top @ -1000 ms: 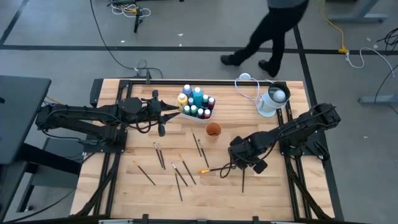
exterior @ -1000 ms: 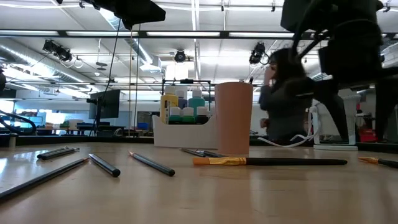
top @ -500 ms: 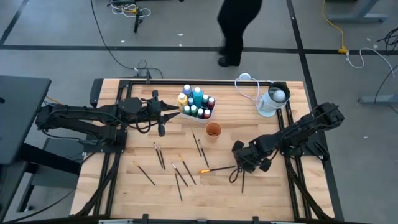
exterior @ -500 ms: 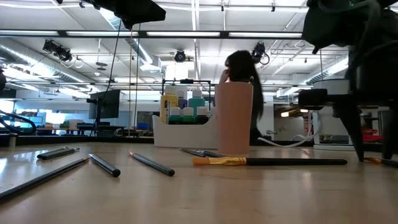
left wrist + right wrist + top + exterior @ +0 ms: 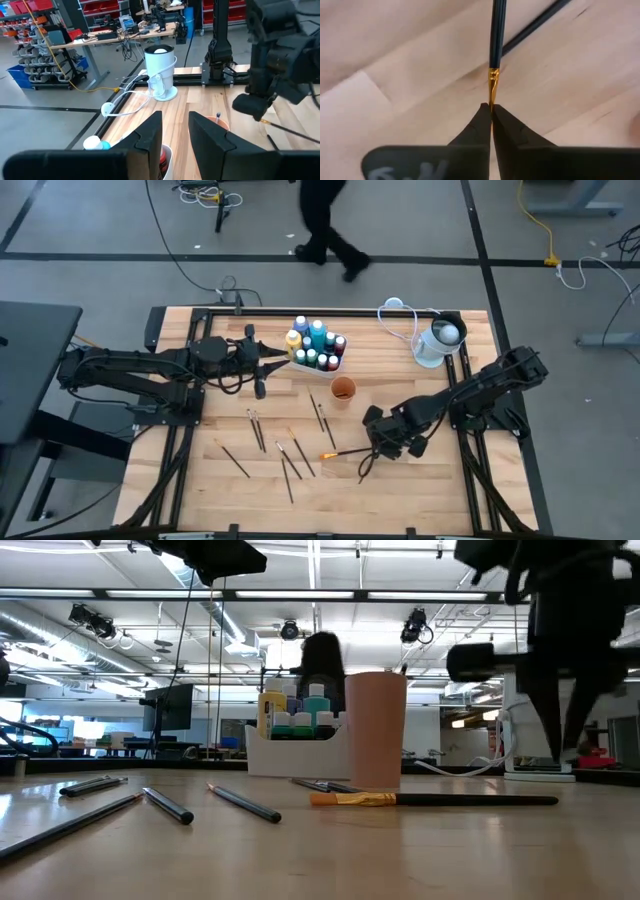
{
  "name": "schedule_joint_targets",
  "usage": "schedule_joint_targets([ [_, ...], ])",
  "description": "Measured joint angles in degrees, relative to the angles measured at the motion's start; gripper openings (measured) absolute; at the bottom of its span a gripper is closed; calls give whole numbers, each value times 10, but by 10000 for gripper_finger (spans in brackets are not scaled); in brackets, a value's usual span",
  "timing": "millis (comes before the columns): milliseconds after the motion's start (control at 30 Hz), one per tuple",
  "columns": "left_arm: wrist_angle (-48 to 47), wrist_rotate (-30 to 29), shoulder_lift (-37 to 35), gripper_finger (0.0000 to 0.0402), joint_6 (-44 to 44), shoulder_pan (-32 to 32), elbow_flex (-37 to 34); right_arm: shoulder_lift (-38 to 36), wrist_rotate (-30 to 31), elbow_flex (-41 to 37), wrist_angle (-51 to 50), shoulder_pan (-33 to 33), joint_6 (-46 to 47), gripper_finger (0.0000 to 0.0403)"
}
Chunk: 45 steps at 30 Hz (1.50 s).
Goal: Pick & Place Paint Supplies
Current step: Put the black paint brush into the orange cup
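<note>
My right gripper hovers over the table's near right part, shut on a thin dark-handled brush with a gold ferrule. A white caddy of white-capped paint bottles stands at the far middle, with an orange cup just nearer. My left gripper waits open beside the caddy's left side, nothing between its fingers. More brushes lie flat on the wood, one with an orange end. My right gripper pinches the brush's bristle end, just past the ferrule, between its two fingertips. The fingers point down and pinch across the brush. The held end is off the table; the handle slants toward the near left, and whether its end rests on the wood I cannot tell.
A white-and-grey round container with a white cable stands at the far right corner. A person walks on the floor beyond the table's far edge. The near right of the table is bare wood.
My right gripper has shut on the brush's bristle end and risen a little from the table. The brush has turned: its handle end has swung toward the table's left, and its held end has come up off the wood.
</note>
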Motion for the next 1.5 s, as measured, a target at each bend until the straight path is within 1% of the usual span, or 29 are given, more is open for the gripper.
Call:
schedule_joint_targets([
  [133, 0, 1, 0, 103, 0, 0, 0, -2, -3, 69, -11, 0, -3, 4],
  [200, 0, 1, 0, 103, 0, 0, 0, -1, 30, 98, -31, -1, -3, 3],
  [267, 0, 1, 0, 103, 0, 0, 0, -2, 85, 131, -47, -1, -4, 3],
  [367, 0, 1, 0, 103, 0, 0, 0, -2, 177, 174, -120, -1, -17, 2],
  [433, 0, 1, 0, 103, 0, 0, 0, -3, 236, 201, -148, -1, -32, 2],
  [533, -1, 2, 0, 103, 0, 0, 0, -3, 305, 227, -181, -1, -65, 2],
  [700, -1, 2, 0, 103, 0, 0, 0, -3, 422, 247, -190, -2, -165, 1],
  [767, -1, 2, 0, 103, 0, 0, 0, -3, 474, 250, -189, -5, -196, 1],
  [833, -1, 2, 0, 103, 0, 0, 0, -3, 510, 250, -192, -12, -221, 1],
  [1167, -1, 2, 0, 103, 0, 0, 0, -8, 582, 250, -203, -38, -264, 1],
  [1333, -2, 2, 0, 103, 0, 0, 0, -27, 597, 250, -211, -38, -271, 1],
  [1500, -1, 2, 0, 103, 4, 0, 0, -52, 637, 250, -221, -44, -273, 1],
])
